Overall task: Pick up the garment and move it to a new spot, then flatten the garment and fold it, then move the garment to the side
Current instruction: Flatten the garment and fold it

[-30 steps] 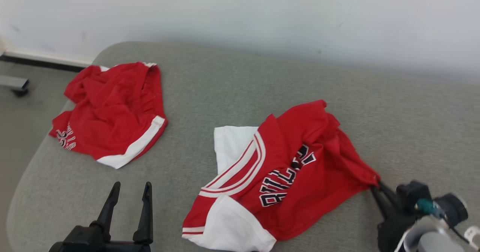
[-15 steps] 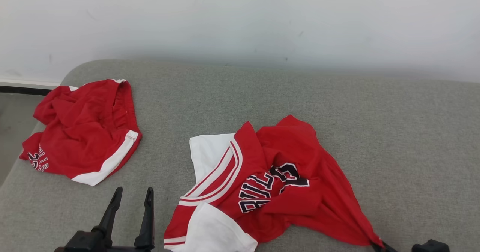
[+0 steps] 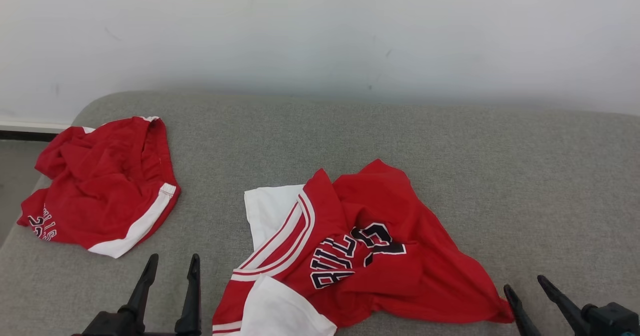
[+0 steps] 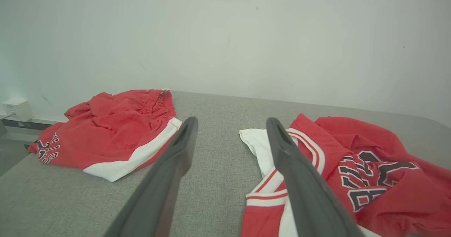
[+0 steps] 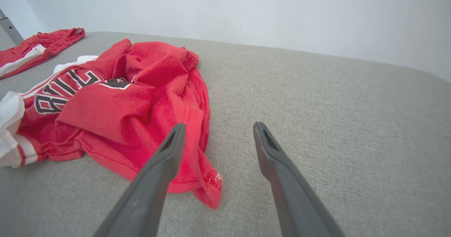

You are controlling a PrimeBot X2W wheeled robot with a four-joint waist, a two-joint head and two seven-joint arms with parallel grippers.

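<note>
White wall [image 3: 320, 26] backs a grey cushion [image 3: 450, 151]. On it the jersey [image 3: 380, 271] lies crumpled toward 6 o'clock, its red corner trailing to 5 o'clock. Shorts [image 3: 100, 191] sit bunched at 9 o'clock, well apart. At 5 o'clock the right gripper [image 3: 523, 282] has its 2 fingers spread just beside that corner, gripping nothing. At 7 o'clock the left gripper [image 3: 172, 260] also gapes, empty.

— The jersey [image 3: 400, 216] is red, with white panels?
— Yes, striped red-and-white trim, black letters edged white.
— And the shorts [image 3: 100, 191]?
— Red, white band, black lettering. The cushion [image 3: 500, 176] is flecked grey, the wall [image 3: 320, 36] off-white.
</note>
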